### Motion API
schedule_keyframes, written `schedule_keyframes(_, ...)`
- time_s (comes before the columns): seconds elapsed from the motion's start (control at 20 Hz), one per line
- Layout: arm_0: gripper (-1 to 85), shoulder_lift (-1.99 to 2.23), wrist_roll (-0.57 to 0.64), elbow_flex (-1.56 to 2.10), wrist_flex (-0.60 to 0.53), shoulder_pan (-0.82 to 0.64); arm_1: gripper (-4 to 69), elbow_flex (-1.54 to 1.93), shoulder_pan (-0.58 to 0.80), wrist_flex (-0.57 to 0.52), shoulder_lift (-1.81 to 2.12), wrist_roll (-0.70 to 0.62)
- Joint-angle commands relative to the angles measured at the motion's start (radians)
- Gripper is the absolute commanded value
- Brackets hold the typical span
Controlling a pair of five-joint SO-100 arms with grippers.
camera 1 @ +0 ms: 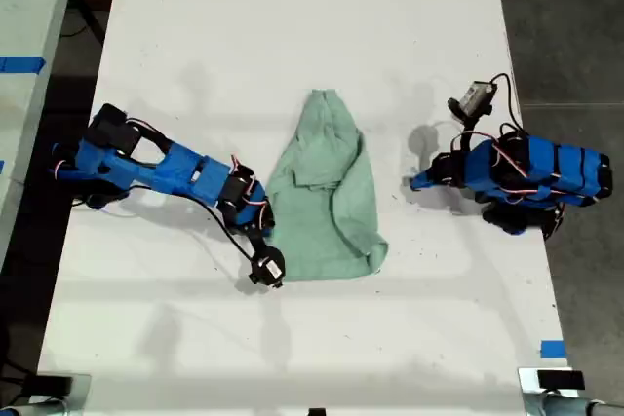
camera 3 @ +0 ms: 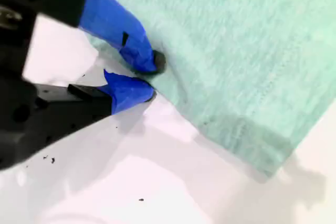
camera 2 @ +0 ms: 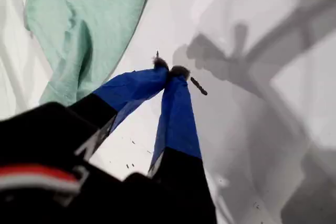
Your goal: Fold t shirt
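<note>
**A:** In the exterior view, where is the t shirt (camera 1: 327,197)?

**B:** It is at the middle of the white table (camera 1: 292,26), bunched and partly doubled over. It narrows toward the upper part of the frame and is wider lower down. I judge the fold unfinished.

**A:** And the arms there?

**B:** One reaches in low from the exterior view's left, stretched out with its tip at the cloth's near edge. That is my second gripper (camera 1: 263,229). The other is tucked up at the exterior view's right, and my first gripper (camera 1: 417,182) points at the shirt but is apart from it.

**A:** What does the first wrist view show?

**B:** My first gripper (camera 2: 170,72) has its tips pressed together with nothing between them, over bare table. The t shirt (camera 2: 84,19) lies off to one side. I'd say it is waiting clear.

**A:** And the second wrist view?

**B:** My second gripper (camera 3: 152,80) is at a narrow gap astride the hem of the t shirt (camera 3: 236,40). One tip is on the cloth and the other is against the table. I cannot tell whether it has pinched the edge. It looks placed to lift that side over.
</note>
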Motion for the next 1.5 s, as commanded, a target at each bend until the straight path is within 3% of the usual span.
schedule_keyframes(0.0,-0.2,-0.009,0.046,-0.074,0.066,-0.009,1.8,0.055,-0.006,-0.012,0.006,0.009)
schedule_keyframes(0.25,-0.2,0.106,0.117,-0.213,0.287,-0.031,1.8,0.055,-0.002,-0.012,0.006,0.005)
schedule_keyframes(0.45,-0.2,0.219,0.252,-0.262,0.302,-0.078,1.8,0.055,0.002,-0.012,0.006,0.003)
schedule_keyframes(0.55,-0.2,0.153,0.383,-0.439,0.298,-0.112,1.8,0.055,0.003,-0.012,0.006,0.003)
schedule_keyframes(0.6,-0.2,0.138,0.462,-0.485,0.255,-0.129,1.8,0.055,0.006,-0.012,0.006,0.000)
schedule_keyframes(0.75,-0.2,0.140,0.673,-0.479,-0.011,-0.192,1.8,0.055,0.006,-0.012,0.006,0.000)
schedule_keyframes(0.95,0.6,0.063,0.793,-0.472,-0.265,-0.242,1.8,0.055,0.006,-0.012,0.006,-0.003)
schedule_keyframes(1.0,15.1,0.029,0.802,-0.469,-0.307,-0.247,1.8,0.055,0.006,-0.012,0.006,-0.005)
schedule_keyframes(1.05,23.1,0.003,0.807,-0.468,-0.336,-0.247,1.8,0.055,0.006,-0.012,0.006,-0.005)
schedule_keyframes(1.15,28.6,0.005,0.808,-0.463,-0.350,-0.249,1.8,0.055,0.006,-0.012,0.006,-0.006)
schedule_keyframes(1.25,27.9,0.080,0.833,-0.440,-0.330,-0.256,1.8,0.055,0.008,-0.012,0.006,-0.006)
schedule_keyframes(1.45,10.4,0.354,0.933,-0.393,-0.213,-0.316,1.8,0.055,0.009,-0.012,0.006,-0.009)
